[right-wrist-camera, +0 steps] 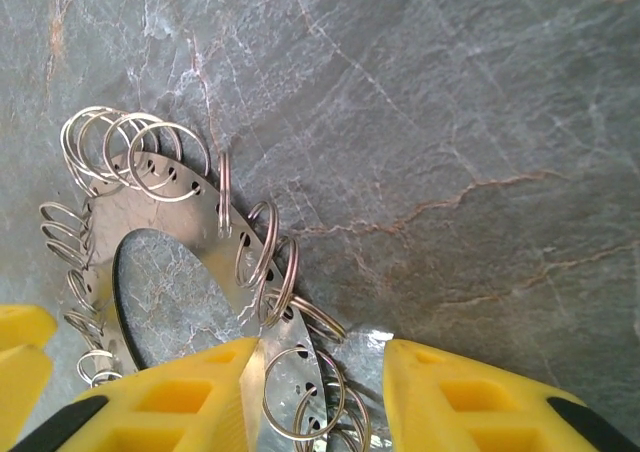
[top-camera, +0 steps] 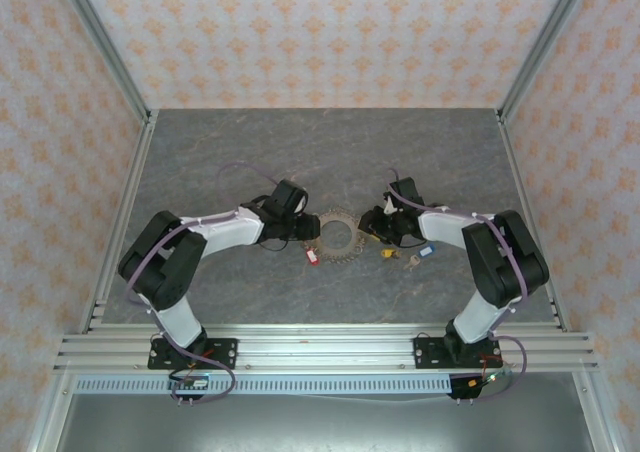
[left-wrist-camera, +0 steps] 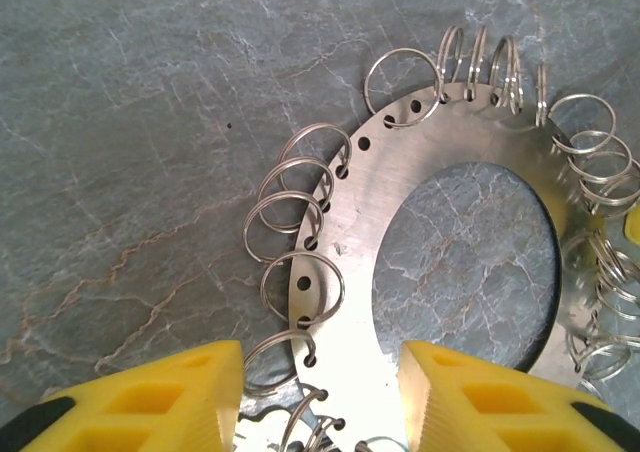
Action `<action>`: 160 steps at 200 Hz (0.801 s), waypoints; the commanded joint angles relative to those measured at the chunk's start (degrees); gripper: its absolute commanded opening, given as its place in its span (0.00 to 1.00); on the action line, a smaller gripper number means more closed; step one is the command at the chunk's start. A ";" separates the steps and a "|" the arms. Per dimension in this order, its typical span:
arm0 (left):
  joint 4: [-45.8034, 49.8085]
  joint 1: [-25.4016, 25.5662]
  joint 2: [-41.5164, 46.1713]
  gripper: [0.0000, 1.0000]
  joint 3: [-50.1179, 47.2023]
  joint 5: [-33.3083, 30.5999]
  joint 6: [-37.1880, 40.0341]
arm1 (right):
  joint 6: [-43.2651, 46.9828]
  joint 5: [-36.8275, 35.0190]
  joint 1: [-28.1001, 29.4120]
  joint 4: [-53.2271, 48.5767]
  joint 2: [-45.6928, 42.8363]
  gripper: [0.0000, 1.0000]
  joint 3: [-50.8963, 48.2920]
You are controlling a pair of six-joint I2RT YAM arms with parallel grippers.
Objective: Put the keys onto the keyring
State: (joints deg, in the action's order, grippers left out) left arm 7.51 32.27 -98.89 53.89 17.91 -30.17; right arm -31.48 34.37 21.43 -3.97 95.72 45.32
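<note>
The keyring (top-camera: 340,215) lies flat mid-table between both arms: a flat metal disc with a large open centre and several small split rings hanging from holes round its rim. My left gripper (top-camera: 306,230) stands open at its left side; the yellow fingers (left-wrist-camera: 170,402) straddle the keyring's band (left-wrist-camera: 370,202) with a gap on each side. My right gripper (top-camera: 376,228) is open at its right side, the keyring's rim (right-wrist-camera: 150,207) and split rings between its fingers (right-wrist-camera: 480,402). The keys lie loose on the table: red (top-camera: 311,256), yellow (top-camera: 387,253), blue (top-camera: 423,253).
The grey marbled table (top-camera: 300,152) is walled by patterned panels and aluminium posts at the back and sides. A metal rail (top-camera: 320,350) with both arm bases runs along the near edge. Open tabletop stretches behind the keyring.
</note>
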 commanded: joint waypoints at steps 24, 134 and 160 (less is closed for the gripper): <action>2.71 0.44 -2.87 0.36 2.60 0.00 1.30 | 1.97 6.24 0.78 4.37 3.11 0.35 -0.03; 5.10 0.50 -5.91 0.19 2.03 -4.17 2.14 | 0.34 10.80 -0.06 12.65 6.30 0.37 -2.31; 5.78 0.43 -6.31 0.13 2.30 -5.24 1.73 | 0.30 9.82 -0.76 12.91 5.79 0.39 -2.84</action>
State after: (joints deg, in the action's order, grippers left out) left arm 8.34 32.27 -102.94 56.18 16.40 -28.86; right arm -30.89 42.96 19.81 3.86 98.43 44.18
